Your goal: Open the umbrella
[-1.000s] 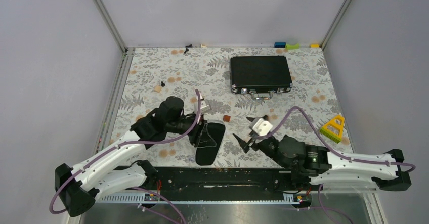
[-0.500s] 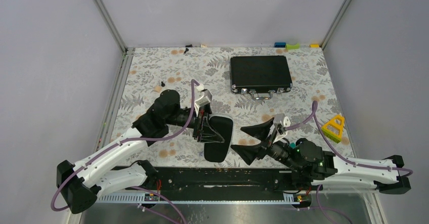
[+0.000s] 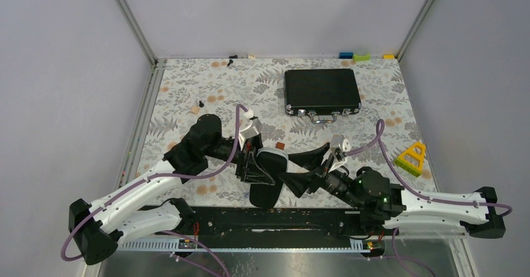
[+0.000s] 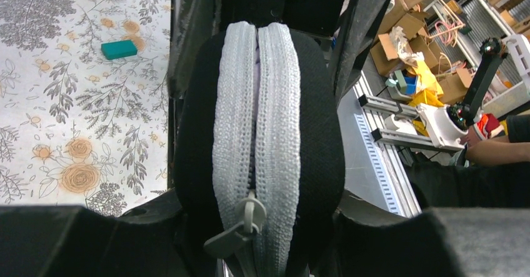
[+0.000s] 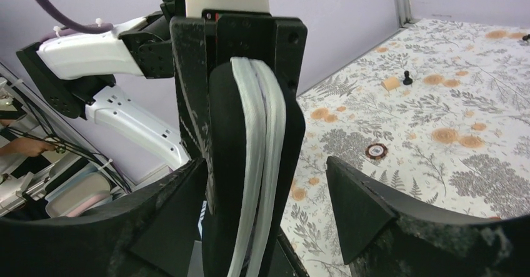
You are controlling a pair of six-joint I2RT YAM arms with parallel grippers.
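The umbrella is out of view. A black oval clamshell case (image 3: 267, 178) with a closed grey zipper is held on edge above the table. My left gripper (image 3: 253, 164) is shut on its flat sides; in the left wrist view the case (image 4: 259, 120) fills the space between my fingers, with the zipper pull (image 4: 240, 227) near them. My right gripper (image 3: 306, 167) is wide open just right of the case. In the right wrist view the case (image 5: 250, 164) stands between my open fingers, close to the left finger (image 5: 169, 221) and apart from the right one.
A flat black briefcase (image 3: 322, 91) lies at the back right. A yellow triangle toy (image 3: 411, 157) sits at the right edge. A small brown block (image 3: 280, 146) lies just behind the case. Small blocks (image 3: 361, 56) line the far edge.
My left gripper has lifted and turned the case onto its edge. My right gripper has moved left, so its fingers now flank the case's end.
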